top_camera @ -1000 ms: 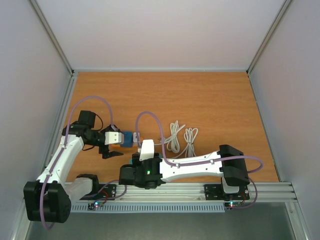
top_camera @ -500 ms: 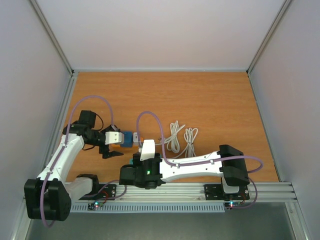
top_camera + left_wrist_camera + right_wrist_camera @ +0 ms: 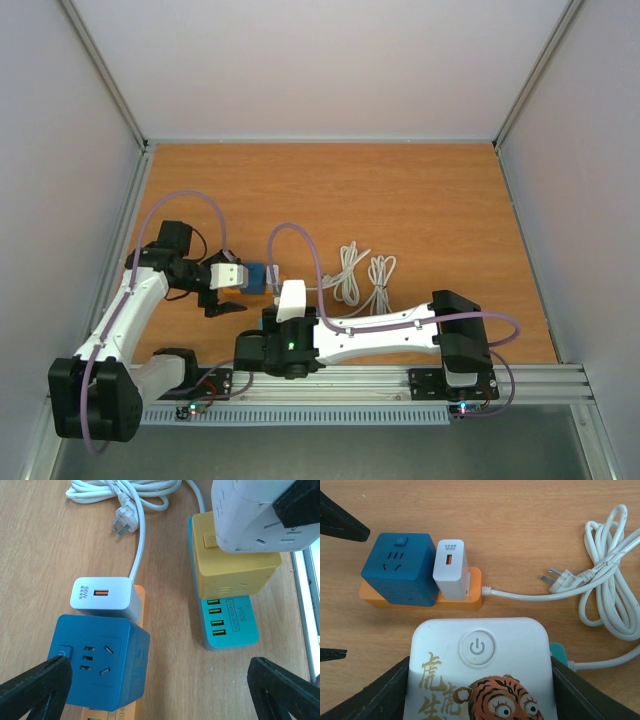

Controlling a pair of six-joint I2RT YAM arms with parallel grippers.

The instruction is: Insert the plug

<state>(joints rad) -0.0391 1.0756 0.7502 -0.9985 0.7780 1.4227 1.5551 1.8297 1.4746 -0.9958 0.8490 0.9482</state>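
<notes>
From above and behind the arms, you are taking in the whole table (image 3: 400,200). Close in, the left wrist camera is facing rightward and the right one forward and down, both sharing the blue cube socket (image 3: 102,662).

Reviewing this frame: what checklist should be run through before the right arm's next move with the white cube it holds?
1. Right gripper jaws shut on the white tiger cube: ok.
2. Cube's prongs lined up with a socket: cannot tell, its underside is hidden.
3. Free socket on the teal strip: cannot tell; only the yellow cube and USB ports show.
4. Left gripper bracing a strip: not ok, jaws wide open, gripping nothing.
5. Coiled cable out of the way: ok, it lies off to the side of both strips.
</notes>
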